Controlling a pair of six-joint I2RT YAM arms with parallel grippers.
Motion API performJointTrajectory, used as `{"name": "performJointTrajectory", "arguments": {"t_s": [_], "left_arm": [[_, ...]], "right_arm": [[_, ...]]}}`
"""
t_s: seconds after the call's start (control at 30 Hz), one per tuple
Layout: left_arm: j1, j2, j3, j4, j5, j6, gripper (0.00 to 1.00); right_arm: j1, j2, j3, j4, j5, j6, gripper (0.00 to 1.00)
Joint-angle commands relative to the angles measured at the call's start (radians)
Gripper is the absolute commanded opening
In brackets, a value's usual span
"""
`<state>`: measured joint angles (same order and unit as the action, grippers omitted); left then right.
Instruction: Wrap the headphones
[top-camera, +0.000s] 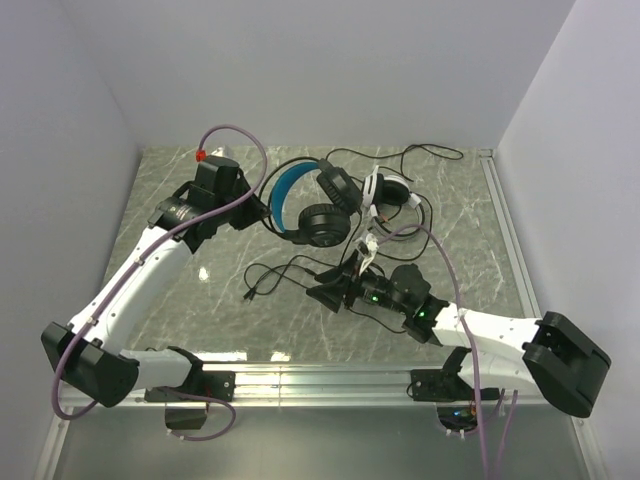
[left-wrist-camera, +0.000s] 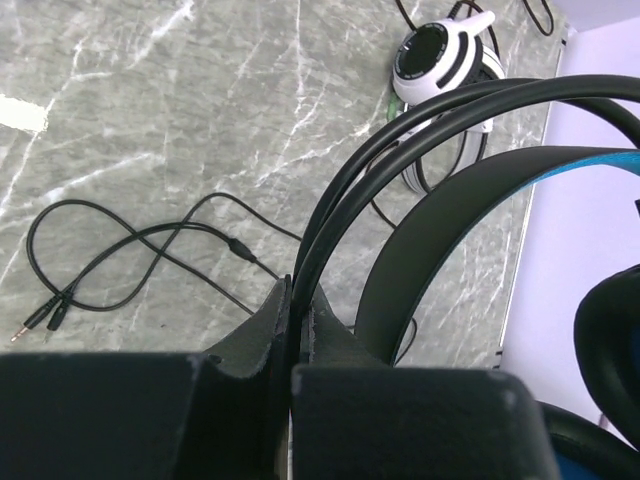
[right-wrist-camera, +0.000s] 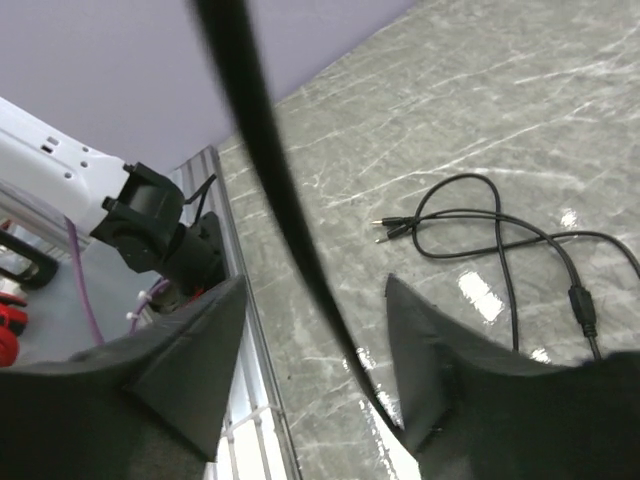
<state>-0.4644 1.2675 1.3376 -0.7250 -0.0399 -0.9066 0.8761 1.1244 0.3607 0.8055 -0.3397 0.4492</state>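
Blue headset was held clamped at headband by left gripper. Right gripper was spread around cable, best pinched firmly before winding.

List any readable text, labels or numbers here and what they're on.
None readable.
The white headset has ring markings on its ear cup, too blurred to read.
No print is visible on the blue-banded headset or the loose cable.
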Motion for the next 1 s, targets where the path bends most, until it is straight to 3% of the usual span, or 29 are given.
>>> {"name": "performJointTrajectory", "arguments": {"t_s": [0.0, 0.17, 0.27, 0.3, 0.47, 0.6, 0.77, 0.97], "left_arm": [[0.004, -0.048, 0.051, 0.055, 0.057, -0.052, 0.0], [0.004, -0.028, 0.057, 0.059, 0.08, -0.061, 0.0], [0.004, -0.014, 0.061, 0.065, 0.087, -0.072, 0.0], [0.004, -0.013, 0.064, 0.067, 0.084, -0.075, 0.0], [0.021, 0.007, 0.074, 0.079, 0.043, -0.113, 0.0], [0.026, 0.009, 0.071, 0.11, -0.103, -0.166, 0.0], [0.003, -0.075, -0.114, 0.278, -0.308, -0.195, 0.0], [-0.046, -0.169, -0.238, 0.389, -0.423, -0.213, 0.0]], "right_arm": [[0.015, 0.026, 0.033, 0.086, 0.019, -0.03, 0.58], [0.038, 0.051, 0.047, 0.107, 0.021, -0.04, 0.42], [0.055, 0.051, 0.06, 0.098, 0.016, -0.041, 0.17], [0.073, 0.048, 0.067, 0.08, 0.022, -0.044, 0.0], [0.162, -0.008, 0.087, 0.0, 0.057, -0.063, 0.0], [0.212, -0.034, 0.098, -0.037, 0.068, -0.035, 0.0], [0.222, -0.038, 0.162, -0.139, 0.077, -0.003, 0.0], [0.228, 0.015, 0.262, -0.223, 0.056, 0.006, 0.0]]}}
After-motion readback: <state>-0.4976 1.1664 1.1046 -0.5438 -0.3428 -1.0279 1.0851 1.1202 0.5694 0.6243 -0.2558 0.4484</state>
